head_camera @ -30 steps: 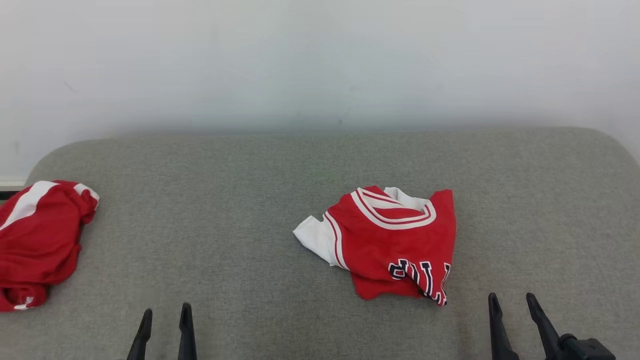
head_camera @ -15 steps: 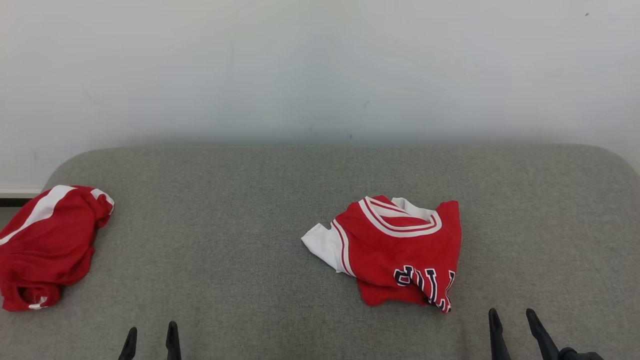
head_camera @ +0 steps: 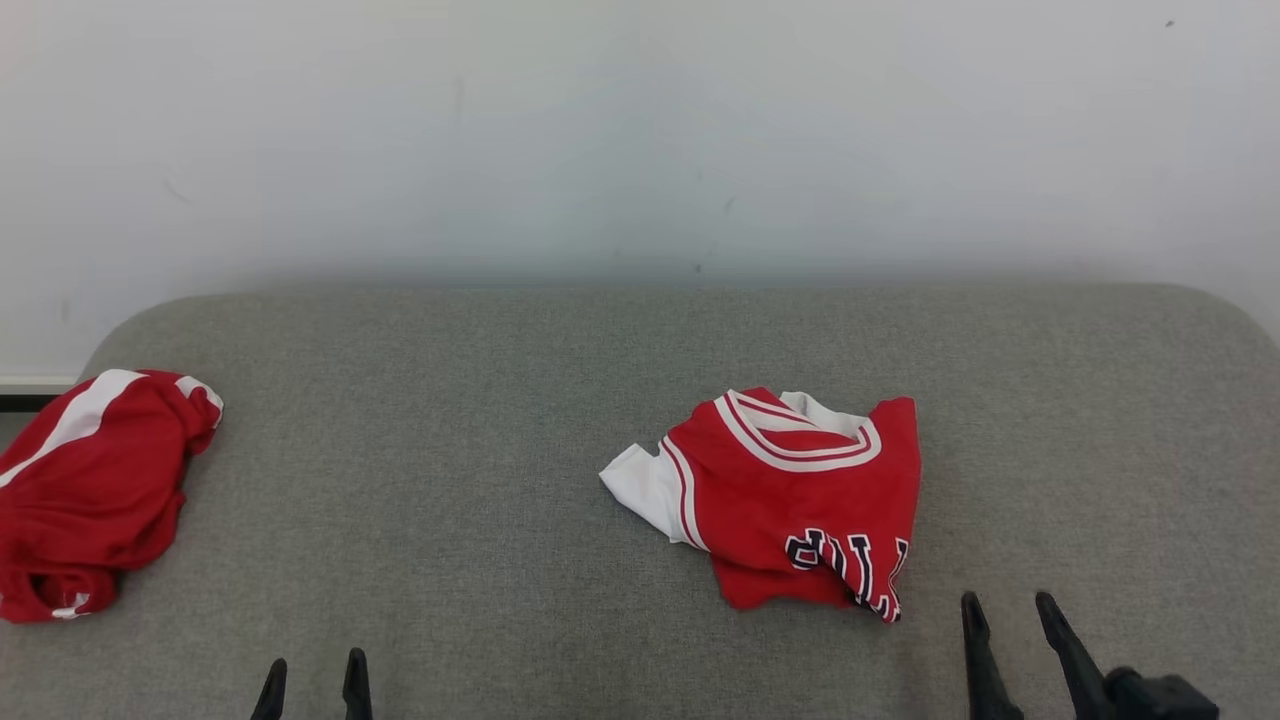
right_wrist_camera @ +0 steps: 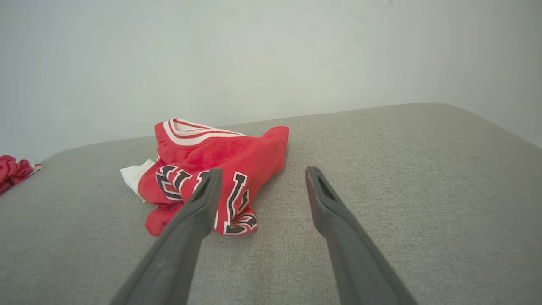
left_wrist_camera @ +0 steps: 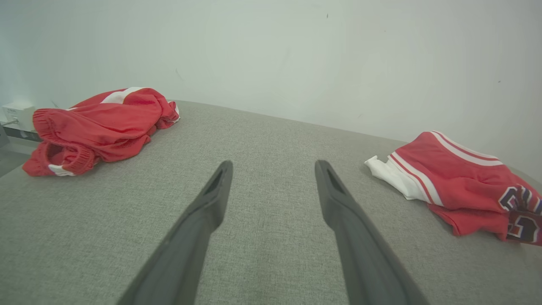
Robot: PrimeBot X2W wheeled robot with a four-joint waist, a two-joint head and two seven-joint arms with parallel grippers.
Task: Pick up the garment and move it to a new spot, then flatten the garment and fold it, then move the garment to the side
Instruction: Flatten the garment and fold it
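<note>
The garment [head_camera: 800, 500] is a red jersey with white trim and dark lettering, lying crumpled on the grey cushion [head_camera: 480, 450] right of centre. It also shows in the left wrist view, garment [left_wrist_camera: 457, 186], and in the right wrist view, garment [right_wrist_camera: 250, 156]. My right gripper [head_camera: 1006, 600] stands open just near and right of the jersey's lettered corner, not touching it; in its own view, the right gripper [right_wrist_camera: 262, 171] has its left finger crossing in front of the lettering. My left gripper [head_camera: 312, 662] is open at the front edge, far left of the jersey, and the left gripper [left_wrist_camera: 273, 165] holds nothing.
A second red garment with white stripes [head_camera: 85, 490] lies bunched at the cushion's left end, seen as red garment [left_wrist_camera: 97, 127] in the left wrist view. A pale wall [head_camera: 640, 130] rises behind the cushion. Bare grey fabric lies between the two garments.
The camera has tilted, shifting the whole picture down a little. My left gripper has drawn back toward the bottom edge. My right gripper edged slightly up toward the jersey in the last half second.
</note>
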